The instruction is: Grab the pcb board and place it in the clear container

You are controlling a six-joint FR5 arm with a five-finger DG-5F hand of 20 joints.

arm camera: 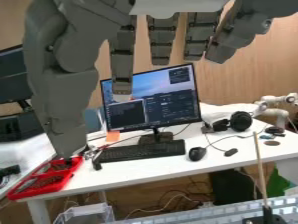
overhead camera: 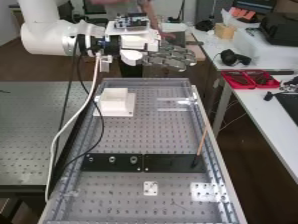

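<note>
Straight-fingered hand (overhead camera: 173, 56), raised near bench's far end (overhead camera: 146, 81)

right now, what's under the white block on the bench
The white block sits on a flat white base over the perforated bench top; anything beneath the base is covered.

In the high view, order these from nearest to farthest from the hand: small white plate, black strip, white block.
1. White block: view's left, bench end nearest the hand
2. Black strip: across the bench
3. Small white plate: beyond the strip
</note>
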